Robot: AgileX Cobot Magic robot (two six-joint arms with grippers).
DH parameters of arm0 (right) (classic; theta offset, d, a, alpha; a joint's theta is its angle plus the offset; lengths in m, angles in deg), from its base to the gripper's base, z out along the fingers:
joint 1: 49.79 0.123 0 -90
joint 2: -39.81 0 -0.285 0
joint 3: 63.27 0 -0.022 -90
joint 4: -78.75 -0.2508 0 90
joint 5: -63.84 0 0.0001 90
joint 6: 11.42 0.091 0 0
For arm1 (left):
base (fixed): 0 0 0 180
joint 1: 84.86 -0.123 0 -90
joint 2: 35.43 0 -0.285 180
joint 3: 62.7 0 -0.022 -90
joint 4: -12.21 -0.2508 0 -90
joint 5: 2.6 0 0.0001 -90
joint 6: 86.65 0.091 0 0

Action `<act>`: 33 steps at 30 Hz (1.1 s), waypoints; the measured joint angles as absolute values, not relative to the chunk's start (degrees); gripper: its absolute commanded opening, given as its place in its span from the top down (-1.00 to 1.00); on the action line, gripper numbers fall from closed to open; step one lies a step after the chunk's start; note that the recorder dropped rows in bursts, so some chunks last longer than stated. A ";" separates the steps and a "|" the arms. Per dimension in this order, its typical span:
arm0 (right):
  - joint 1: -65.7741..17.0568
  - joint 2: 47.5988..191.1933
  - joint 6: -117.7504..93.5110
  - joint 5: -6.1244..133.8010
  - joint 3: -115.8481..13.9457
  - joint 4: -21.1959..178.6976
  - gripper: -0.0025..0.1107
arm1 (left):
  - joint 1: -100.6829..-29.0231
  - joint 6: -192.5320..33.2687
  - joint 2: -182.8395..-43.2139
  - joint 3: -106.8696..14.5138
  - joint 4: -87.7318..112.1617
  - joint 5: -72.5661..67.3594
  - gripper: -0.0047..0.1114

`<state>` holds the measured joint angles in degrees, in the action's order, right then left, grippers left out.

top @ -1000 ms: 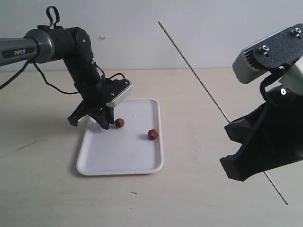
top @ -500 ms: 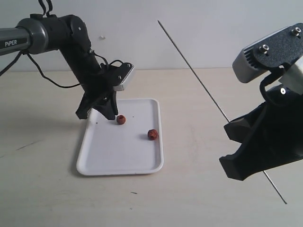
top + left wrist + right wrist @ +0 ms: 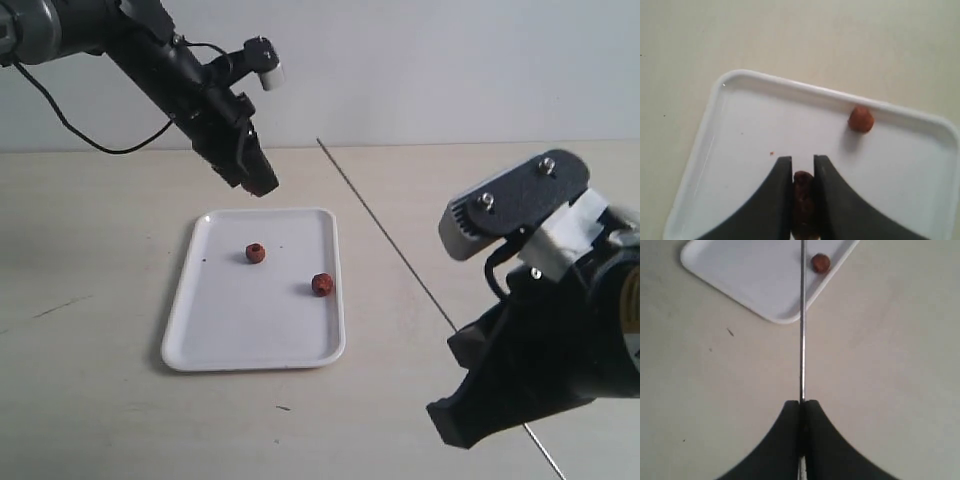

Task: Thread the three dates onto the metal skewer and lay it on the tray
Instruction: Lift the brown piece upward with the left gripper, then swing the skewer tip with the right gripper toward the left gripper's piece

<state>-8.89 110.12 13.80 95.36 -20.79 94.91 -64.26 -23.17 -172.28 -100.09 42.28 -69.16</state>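
nothing is threaded yet: the metal skewer (image 3: 385,231) is bare, clamped between the pressed-together jaws of the right gripper (image 3: 801,404). the left gripper (image 3: 803,161), raised over the 12 o'clock edge of the tray (image 3: 250,350), pinches one date (image 3: 802,192). two dates lie on the tray, one (image 3: 256,253) toward 12 o'clock, one (image 3: 321,285) at 3 o'clock by the rim.

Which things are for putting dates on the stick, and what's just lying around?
For the job: metal skewer in the right tool; one date in the left tool; two dates on the white tray.
Just lying about: dark speck on the table.
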 measured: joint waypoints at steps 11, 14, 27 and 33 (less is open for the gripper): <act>-8.89 110.99 13.80 77.28 -11.00 87.89 0.96 | -68.95 -44.79 -171.41 -100.09 69.79 -71.57 0.92; -8.89 110.99 13.80 73.45 -9.60 86.06 0.96 | -70.45 -47.54 -171.41 -100.09 73.92 -72.27 0.92; -8.89 112.58 16.22 60.06 -7.66 83.09 0.96 | -76.22 -60.08 -171.41 -100.09 78.32 -72.40 0.92; -8.89 119.96 17.23 53.56 -7.66 83.31 0.96 | -76.22 -62.03 -171.41 -100.09 78.54 -72.47 0.92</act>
<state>-8.89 119.96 17.23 53.56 -7.66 83.31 -76.22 -62.03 -171.41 -100.09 78.54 -72.47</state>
